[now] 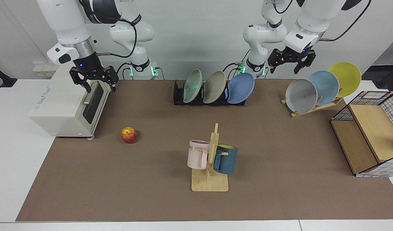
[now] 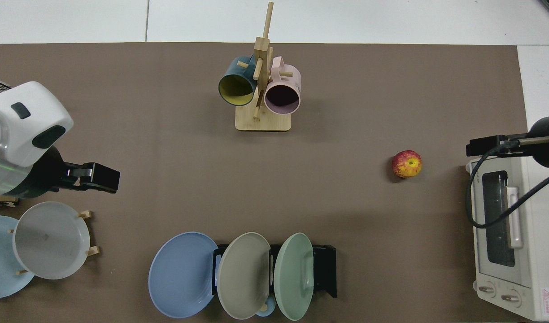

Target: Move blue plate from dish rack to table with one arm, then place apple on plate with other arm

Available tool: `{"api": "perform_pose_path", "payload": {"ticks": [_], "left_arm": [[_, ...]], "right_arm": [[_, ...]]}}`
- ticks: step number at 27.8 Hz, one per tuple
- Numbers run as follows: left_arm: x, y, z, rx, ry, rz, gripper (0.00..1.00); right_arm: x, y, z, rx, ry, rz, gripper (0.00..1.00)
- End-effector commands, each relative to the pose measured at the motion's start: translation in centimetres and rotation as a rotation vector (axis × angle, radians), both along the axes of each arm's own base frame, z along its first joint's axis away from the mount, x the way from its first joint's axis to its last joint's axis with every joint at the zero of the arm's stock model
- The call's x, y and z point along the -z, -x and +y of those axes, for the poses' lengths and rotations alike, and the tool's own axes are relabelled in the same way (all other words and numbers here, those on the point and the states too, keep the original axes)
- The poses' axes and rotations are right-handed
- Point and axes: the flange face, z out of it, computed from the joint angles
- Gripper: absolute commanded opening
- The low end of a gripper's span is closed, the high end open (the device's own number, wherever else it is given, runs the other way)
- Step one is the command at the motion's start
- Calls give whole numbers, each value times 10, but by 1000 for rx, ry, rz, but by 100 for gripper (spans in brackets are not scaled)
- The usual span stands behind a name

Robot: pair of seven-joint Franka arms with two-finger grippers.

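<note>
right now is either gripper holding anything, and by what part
Nothing is held. The left gripper hangs open above the wooden plate stand; the right gripper hangs open over the toaster oven.

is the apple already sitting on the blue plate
No, the apple lies on the bare table mat, while the blue plate stands in the dish rack.

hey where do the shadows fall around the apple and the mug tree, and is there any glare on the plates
Facing view: the apple throws a small soft shadow to its right, the mug tree barely any. Top view: faint sheen on the blue plate, no harsh glare.
</note>
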Motion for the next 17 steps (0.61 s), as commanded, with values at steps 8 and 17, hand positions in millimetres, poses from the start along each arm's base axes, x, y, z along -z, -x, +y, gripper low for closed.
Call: {"api": "perform_pose_path", "payload": {"ticks": [8, 17], "left_arm": [[-14, 0, 4, 9, -2, -21, 100], [5, 23, 2, 11, -3, 3, 100]], "right_arm": [[0, -2, 2, 31, 16, -4, 100], [18, -14, 4, 30, 14, 37, 100]]}}
